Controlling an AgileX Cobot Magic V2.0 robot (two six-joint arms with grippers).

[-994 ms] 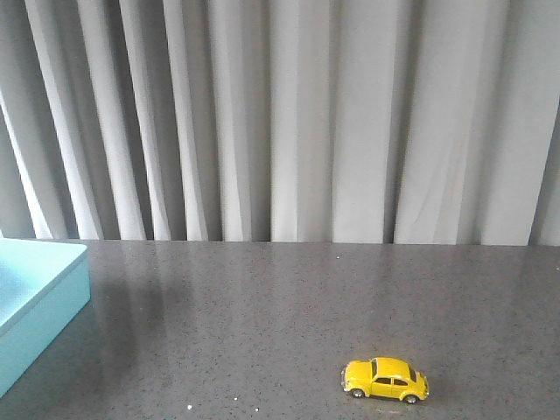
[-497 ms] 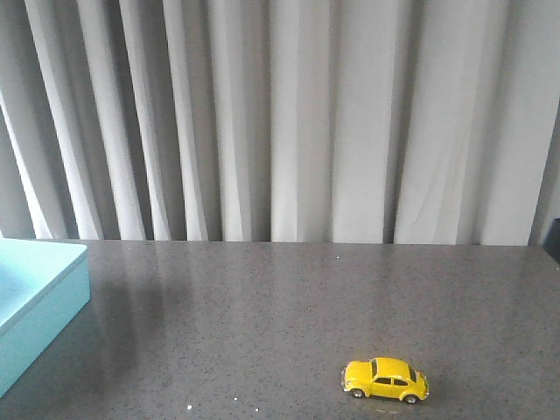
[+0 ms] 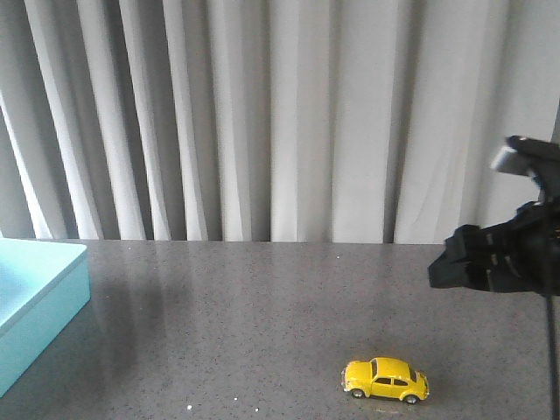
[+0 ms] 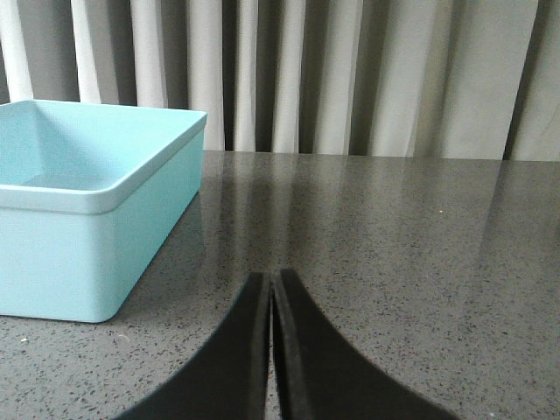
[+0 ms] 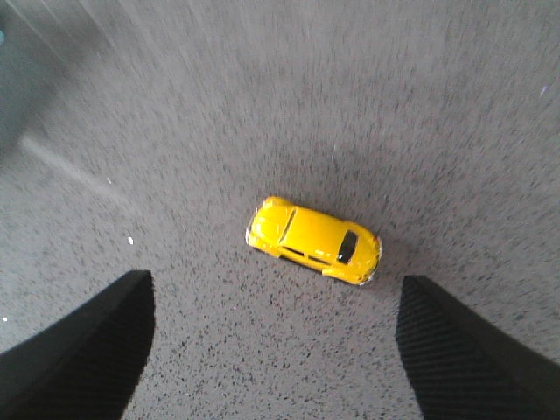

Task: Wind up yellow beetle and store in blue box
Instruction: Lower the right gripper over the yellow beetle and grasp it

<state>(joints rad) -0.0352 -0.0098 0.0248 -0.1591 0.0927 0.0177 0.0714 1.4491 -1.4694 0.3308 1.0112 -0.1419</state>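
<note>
The yellow beetle [image 3: 385,380] stands on its wheels on the dark speckled table, at the front right. My right arm [image 3: 494,256] hangs above and to the right of it. In the right wrist view the beetle [image 5: 315,239] lies below and just ahead of my right gripper [image 5: 276,284], which is wide open and empty. The blue box [image 3: 35,302] sits at the table's left edge, open on top. In the left wrist view the box [image 4: 87,219] is close beside my left gripper [image 4: 272,287], whose jaws are shut on nothing, low over the table.
Grey pleated curtains [image 3: 280,122] hang behind the table's far edge. The dark speckled tabletop [image 3: 245,324] stretches between the box and the beetle. My left arm does not show in the front view.
My right arm has come into the front view from the right edge, above the beetle. The beetle and the box have not moved.
</note>
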